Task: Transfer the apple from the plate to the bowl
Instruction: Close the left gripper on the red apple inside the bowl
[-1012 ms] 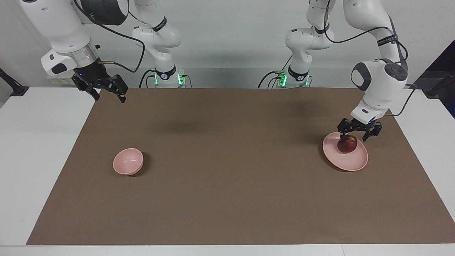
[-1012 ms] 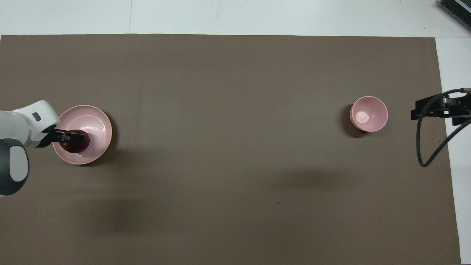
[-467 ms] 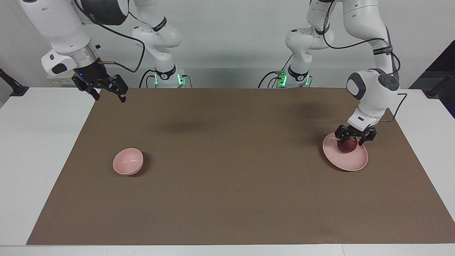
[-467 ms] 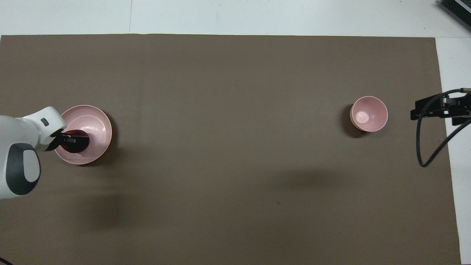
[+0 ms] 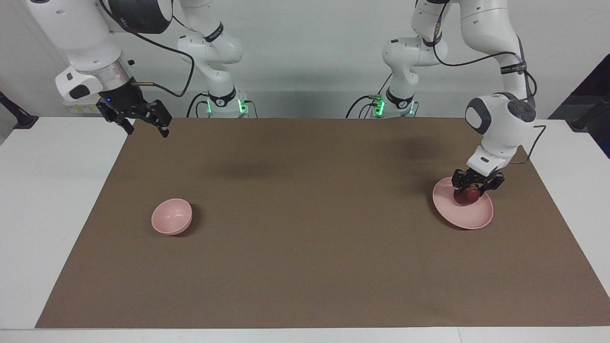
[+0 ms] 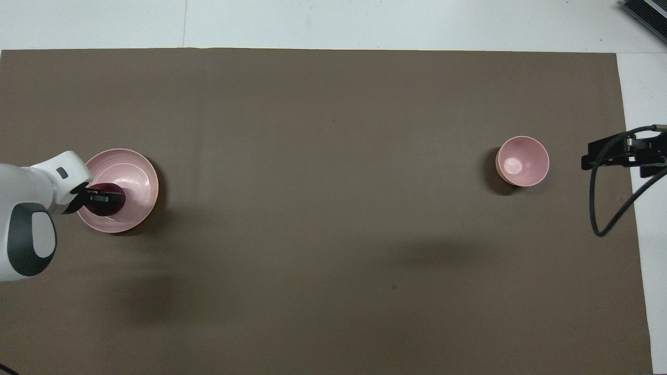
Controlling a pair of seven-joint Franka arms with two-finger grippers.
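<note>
Left gripper (image 5: 472, 191): down on the plate (image 5: 469, 216), clamped around the apple (image 5: 466, 196) from above, ready to lift.
Apple: on the plate, toward its 12 o'clock rim in the facing view; round, no long axis, top hidden.
Bowl (image 5: 171, 216): empty, toward the right arm's end.
Right gripper (image 5: 141, 125): waiting, fingers spread, in the air at the mat's (image 5: 305, 267) bowl end.

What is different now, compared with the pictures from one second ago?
The left tool has come down onto the apple and closed on it; the apple still sits on the plate. Unchanged: the plate, the bowl toward the right arm's end, and the right tool, which waits open in the air.
</note>
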